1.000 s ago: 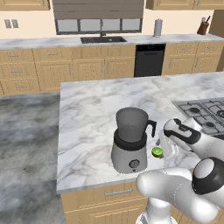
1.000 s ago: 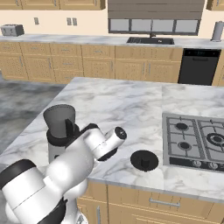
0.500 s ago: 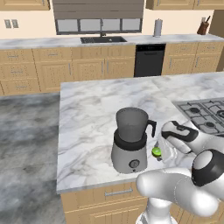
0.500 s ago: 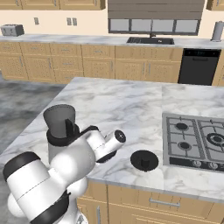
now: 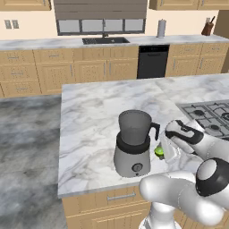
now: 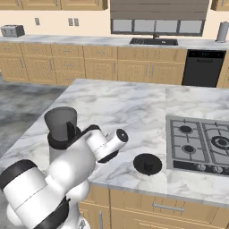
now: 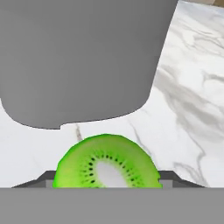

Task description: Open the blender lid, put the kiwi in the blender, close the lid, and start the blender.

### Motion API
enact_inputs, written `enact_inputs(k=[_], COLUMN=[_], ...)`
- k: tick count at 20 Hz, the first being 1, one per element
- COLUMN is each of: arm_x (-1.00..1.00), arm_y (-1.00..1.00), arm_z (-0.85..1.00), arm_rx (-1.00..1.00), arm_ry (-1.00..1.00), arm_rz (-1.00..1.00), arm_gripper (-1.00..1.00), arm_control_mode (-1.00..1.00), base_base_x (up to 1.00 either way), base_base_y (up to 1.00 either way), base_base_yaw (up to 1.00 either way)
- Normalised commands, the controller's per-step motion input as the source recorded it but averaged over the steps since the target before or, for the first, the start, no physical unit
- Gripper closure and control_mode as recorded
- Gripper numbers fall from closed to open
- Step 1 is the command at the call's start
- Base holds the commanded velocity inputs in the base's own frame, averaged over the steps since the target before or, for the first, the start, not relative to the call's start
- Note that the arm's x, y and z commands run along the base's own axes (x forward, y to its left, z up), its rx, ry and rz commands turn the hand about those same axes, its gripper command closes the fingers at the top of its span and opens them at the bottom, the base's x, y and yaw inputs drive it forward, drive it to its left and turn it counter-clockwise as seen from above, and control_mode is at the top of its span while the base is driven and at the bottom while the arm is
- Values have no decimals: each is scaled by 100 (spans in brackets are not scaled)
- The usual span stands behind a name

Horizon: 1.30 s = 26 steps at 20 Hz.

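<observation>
My claw (image 5: 166,152) has just lifted the small bright-green kiwi slice (image 7: 107,162) right of the grey-jarred blender (image 5: 133,144); next, lift into the open jar.

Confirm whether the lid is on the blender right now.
No: the lid lies flat on the counter beside the stove, and the blender jar stands open at the top.

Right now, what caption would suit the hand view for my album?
A cut kiwi between the hand's fingertips just above the marble counter, the grey blender base looming behind.
</observation>
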Motion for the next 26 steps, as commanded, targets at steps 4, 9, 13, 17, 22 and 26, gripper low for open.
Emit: enact_inputs(k=[4, 9, 13, 17, 22, 26], arm_x=[-10, -13, -16, -10, 0, 0], arm_y=[0, 0, 0, 9, 43, 75], arm_z=[100, 100, 100, 100, 100, 81], arm_rx=[0, 0, -6, -11, -17, -21], arm_ry=[-19, -19, -18, -13, -3, 1], arm_rz=[0, 0, 0, -2, 0, 0], arm_gripper=[100, 100, 100, 100, 100, 100], arm_control_mode=[-100, -100, -100, -100, -100, -100], base_base_x=[0, 0, 0, 0, 0, 0], base_base_y=[0, 0, 0, 0, 0, 0], base_base_yaw=[0, 0, 0, 0, 0, 0])
